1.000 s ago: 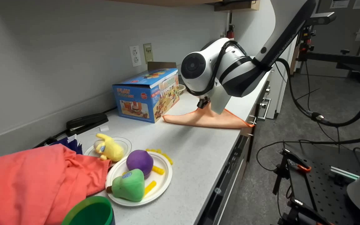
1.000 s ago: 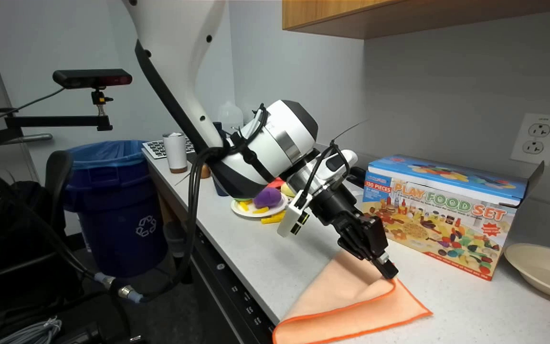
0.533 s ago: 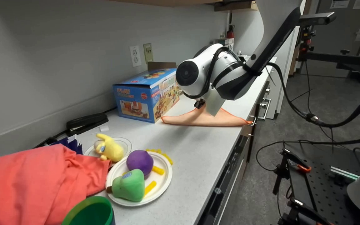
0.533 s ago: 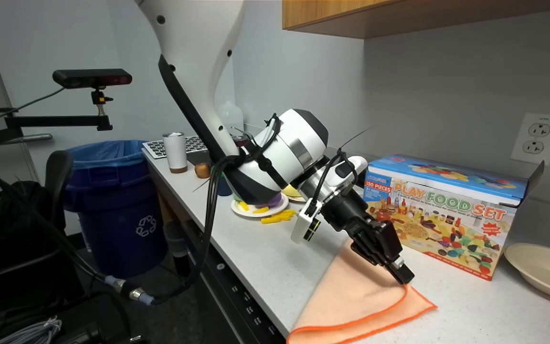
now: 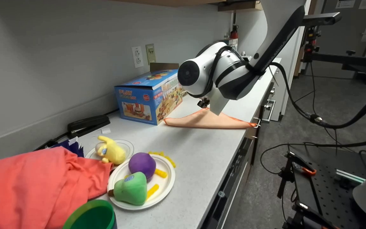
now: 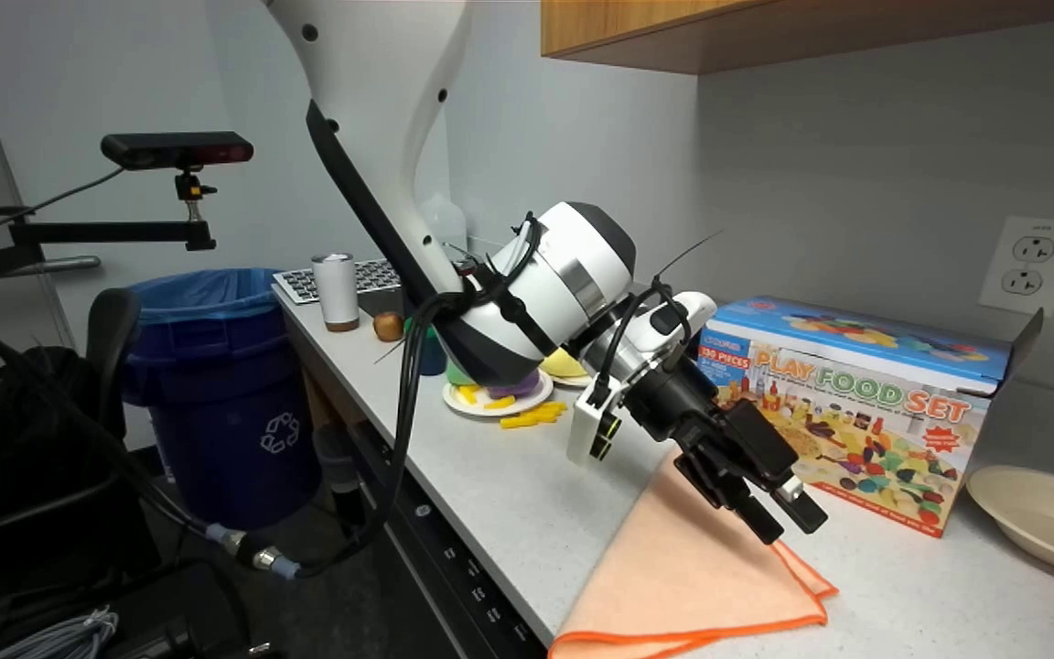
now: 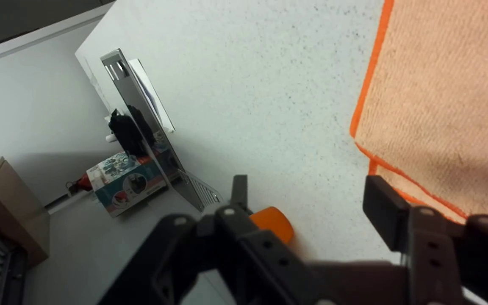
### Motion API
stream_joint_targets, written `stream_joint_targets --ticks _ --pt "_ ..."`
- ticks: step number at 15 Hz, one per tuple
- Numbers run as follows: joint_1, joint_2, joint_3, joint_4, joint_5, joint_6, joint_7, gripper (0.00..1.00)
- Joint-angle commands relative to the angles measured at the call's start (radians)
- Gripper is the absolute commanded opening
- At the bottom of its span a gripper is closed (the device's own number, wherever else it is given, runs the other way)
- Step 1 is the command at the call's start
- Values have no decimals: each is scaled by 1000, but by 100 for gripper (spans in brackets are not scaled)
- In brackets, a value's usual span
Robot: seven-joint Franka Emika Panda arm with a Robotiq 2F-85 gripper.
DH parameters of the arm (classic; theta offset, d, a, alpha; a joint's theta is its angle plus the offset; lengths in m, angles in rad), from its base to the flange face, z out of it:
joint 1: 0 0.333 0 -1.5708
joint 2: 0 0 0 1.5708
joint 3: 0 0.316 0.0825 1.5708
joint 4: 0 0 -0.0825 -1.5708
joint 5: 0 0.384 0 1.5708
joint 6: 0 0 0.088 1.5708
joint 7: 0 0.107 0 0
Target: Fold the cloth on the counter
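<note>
In an exterior view, the peach cloth (image 6: 682, 578) is lying folded at bottom, right of centre, the pincer (image 6: 790, 525) gaping near its edge; the speckled worktop (image 6: 490, 476) is stretching leftward, a recycling bin (image 6: 216, 407) standing at left, grey wall (image 6: 262, 220) behind.

We look at the worktop (image 5: 186, 156) through three cameras.
In an exterior view we face down its length from above, near the plate (image 5: 164, 186); in an exterior view we face roughly back, nearer the box (image 6: 838, 430). Both share plate, box and cloth (image 6: 701, 567). The tilted wrist view peers closely past the claw (image 7: 307, 186).
</note>
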Motion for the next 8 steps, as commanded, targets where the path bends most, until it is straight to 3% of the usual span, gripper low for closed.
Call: stream_joint_targets --ticks 1,8 --pt "-36 -84 6 -57 54 43 -111 100" --pt "-111 -239 -18 -193 251 305 -409 100"
